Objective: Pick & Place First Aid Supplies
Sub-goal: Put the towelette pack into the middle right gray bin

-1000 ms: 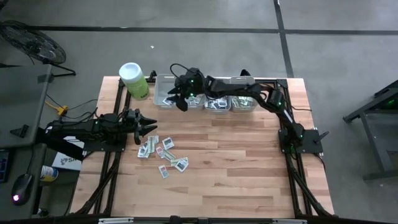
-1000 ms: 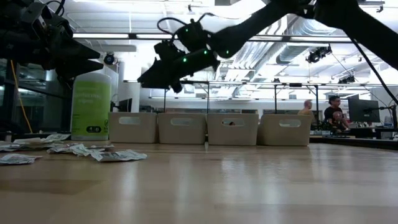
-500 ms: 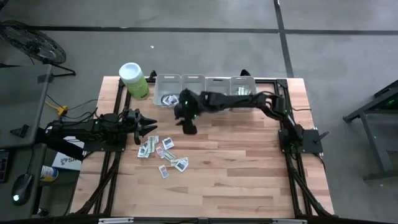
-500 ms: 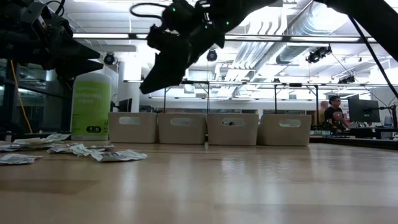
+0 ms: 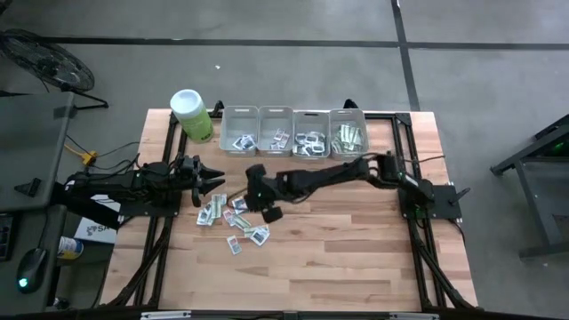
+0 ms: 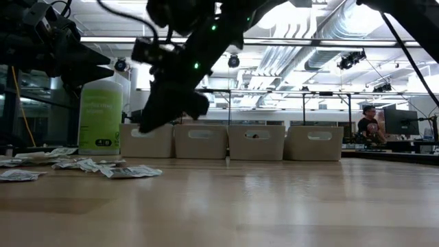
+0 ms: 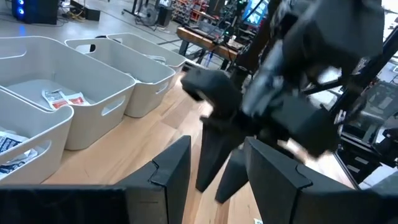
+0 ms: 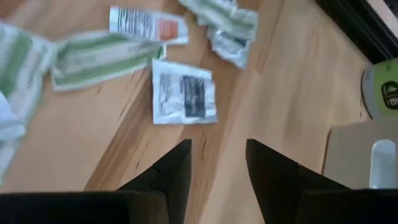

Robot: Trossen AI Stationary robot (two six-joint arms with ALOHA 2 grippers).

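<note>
The first aid supplies (image 5: 233, 219) lie flat in a loose scatter on the wooden table, left of its middle. In the right wrist view they show as a white packet with dark print (image 8: 185, 91), a green-and-white strip (image 8: 99, 59) and others. My right gripper (image 5: 267, 212) hangs open above the scatter's right side, slanting down, with nothing between its fingers (image 8: 217, 167). It is clear of the table in the low view (image 6: 152, 123). My left gripper (image 5: 218, 182) waits open at the table's left edge, pointing level toward the right arm (image 7: 217, 180).
Several grey bins (image 5: 293, 132) stand in a row along the far edge, each with packets inside. A lime-green canister (image 5: 192, 116) with a white lid stands left of them. Bare wood lies to the near side and right of the scatter.
My right gripper has swung from above the bins at the far edge toward the near edge and down, to above the scattered packets. It has rolled and tipped further downward on the way. The packets on the table have not moved.
</note>
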